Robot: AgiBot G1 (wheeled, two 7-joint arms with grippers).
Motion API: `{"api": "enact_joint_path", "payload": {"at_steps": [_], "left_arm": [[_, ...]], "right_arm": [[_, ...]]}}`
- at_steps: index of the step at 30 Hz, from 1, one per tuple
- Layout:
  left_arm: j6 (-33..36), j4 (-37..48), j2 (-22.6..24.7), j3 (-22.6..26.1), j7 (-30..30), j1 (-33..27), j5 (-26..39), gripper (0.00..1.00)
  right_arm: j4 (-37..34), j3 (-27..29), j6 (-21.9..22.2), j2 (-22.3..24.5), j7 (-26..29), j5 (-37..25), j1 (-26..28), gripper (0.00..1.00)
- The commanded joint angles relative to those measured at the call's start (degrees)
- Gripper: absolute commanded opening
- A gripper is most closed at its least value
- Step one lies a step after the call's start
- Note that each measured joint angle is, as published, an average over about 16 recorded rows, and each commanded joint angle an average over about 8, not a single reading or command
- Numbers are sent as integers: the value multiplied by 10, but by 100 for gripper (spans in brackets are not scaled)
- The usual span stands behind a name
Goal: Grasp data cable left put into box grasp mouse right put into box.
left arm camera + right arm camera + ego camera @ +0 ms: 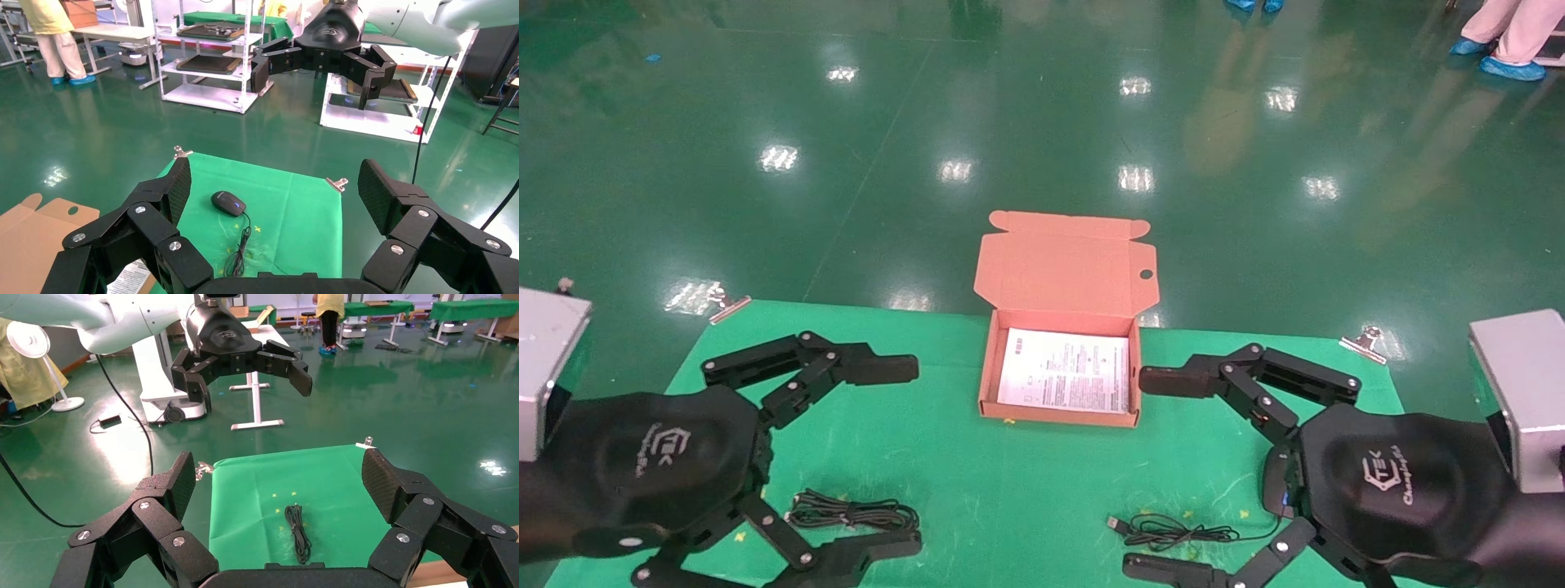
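Showing the box (1065, 327) lying open at the middle far edge of the green tabletop (944, 457), lid (1066, 263) standing up behind, round hole near the lid's right edge, white printed sheet (1065, 370) lying flat inside. Showing the left gripper (888, 457) hovering over the left side of the tabletop, fingers (878, 369) spread wide and holding nothing. Lying between those fingers, on the cloth near the front edge: the data cable (852, 514), a narrow looped bundle, also appearing in the right wrist view (298, 533). Showing the right gripper (1164, 474) hovering over the right side, fingers (1173, 381) likewise spread wide and holding nothing. Sitting beneath the right gripper: the mouse (228, 203), mostly hidden in the head view and seen clearly only from the left wrist; cord (1173, 532) trailing leftward, ending in a USB plug (1116, 524). Possibly touching the nearer right finger, the cord; contact not resolvable. Clamping the cloth at the far corners: metal clips (1365, 341).
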Motion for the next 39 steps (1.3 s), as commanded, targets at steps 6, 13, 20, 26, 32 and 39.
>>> {"api": "enact_joint_path", "payload": {"at_steps": [6, 13, 20, 26, 32, 39], "left_arm": [[0, 0, 0, 0, 0, 0, 0, 100], [0, 0, 0, 0, 0, 0, 0, 100], [1, 0, -1, 1, 0, 0, 4, 100], [2, -3, -4, 16, -3, -16, 41, 100], [6, -10, 0, 47, -14, -57, 117, 100], [11, -13, 18, 86, -22, -106, 208, 100]], "right_arm": [[0, 0, 0, 0, 0, 0, 0, 100], [0, -2, 2, 0, 1, -2, 2, 100], [-1, -3, 2, 0, 1, -4, 2, 100], [0, -7, -2, 5, -6, -23, 6, 100], [2, -20, -5, 10, -16, -70, 29, 100], [15, -47, -17, 10, -41, -157, 75, 100]]}}
